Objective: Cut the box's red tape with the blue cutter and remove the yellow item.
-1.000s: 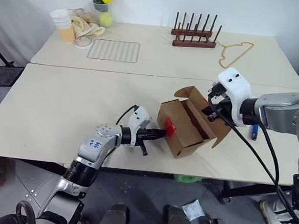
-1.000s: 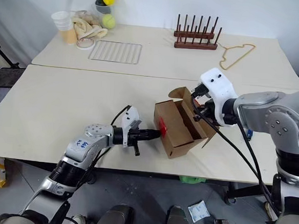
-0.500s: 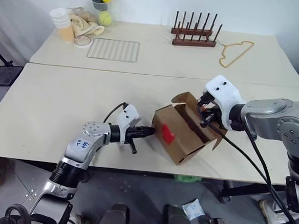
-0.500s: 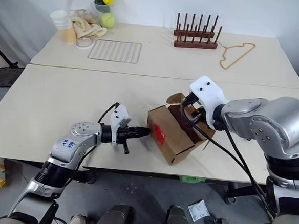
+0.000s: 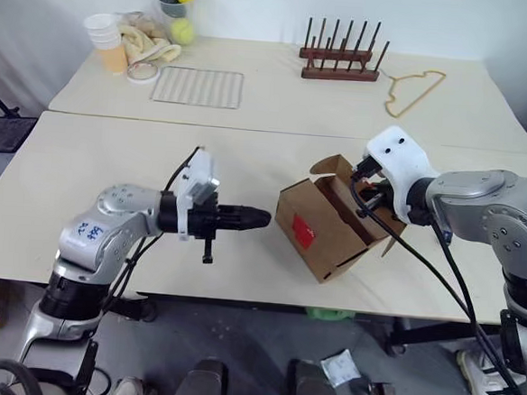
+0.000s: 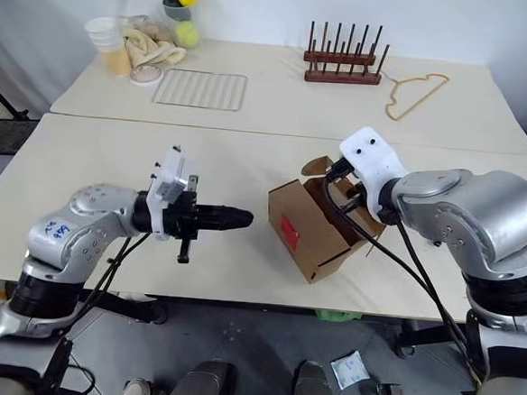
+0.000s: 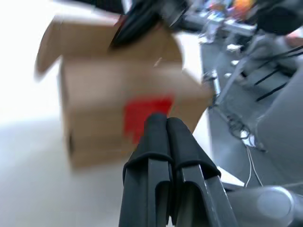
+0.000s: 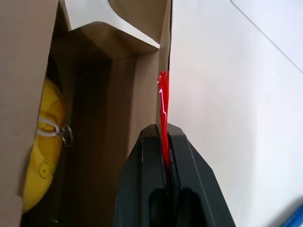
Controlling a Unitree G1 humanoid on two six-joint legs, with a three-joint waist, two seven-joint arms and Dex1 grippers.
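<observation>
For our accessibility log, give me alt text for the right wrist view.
The right end effector is shut on a cardboard flap edged with red tape, holding the box open. A yellow item lies inside.

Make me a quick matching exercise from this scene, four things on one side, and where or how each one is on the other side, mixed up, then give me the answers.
1. left gripper
2. right gripper
3. yellow item
4. wooden peg rack

A. inside the open box
B. on the far table
C. shut on a box flap with red tape
D. shut, empty, short of the box

Pairs: 1-D, 2-C, 3-A, 4-B
</observation>
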